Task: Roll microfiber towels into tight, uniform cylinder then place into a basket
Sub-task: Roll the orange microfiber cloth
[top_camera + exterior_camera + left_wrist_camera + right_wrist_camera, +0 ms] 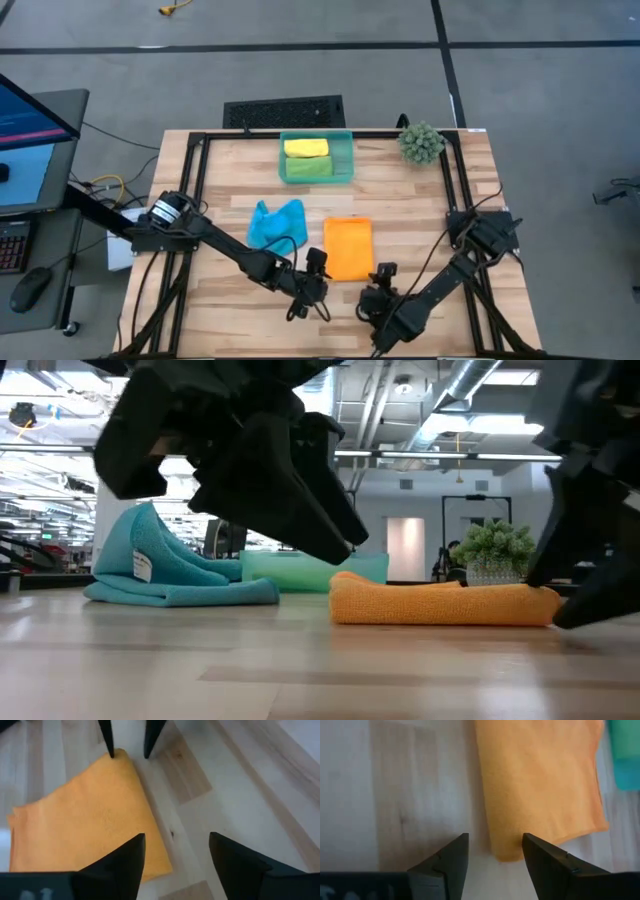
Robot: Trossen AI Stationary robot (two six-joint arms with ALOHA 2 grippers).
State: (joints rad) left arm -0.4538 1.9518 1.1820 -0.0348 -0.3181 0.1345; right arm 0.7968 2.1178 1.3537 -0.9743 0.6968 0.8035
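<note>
A folded orange towel (348, 248) lies flat on the table's near middle. A crumpled sky blue towel (276, 224) lies to its left. The teal basket (345, 135) at the far middle holds a yellow roll (306, 147) and a green roll (308, 168). My left gripper (177, 836) is open, just above the orange towel's near left corner (155, 865). My right gripper (495, 836) is open and low, with its fingers on either side of the towel's near right corner (506, 851). My right gripper stands with one fingertip (110, 751) at the orange towel's near right corner (119, 756), coming from the near right and slanting down. I cannot tell whether it touches the cloth. The towel lies flat on the table.
A spiky green plant ball (421, 143) stands at the far right. Black frame rails (200, 150) run along the table's left, right and far sides. Bare wood (250, 300) shows along the near edge, left of the grippers.
</note>
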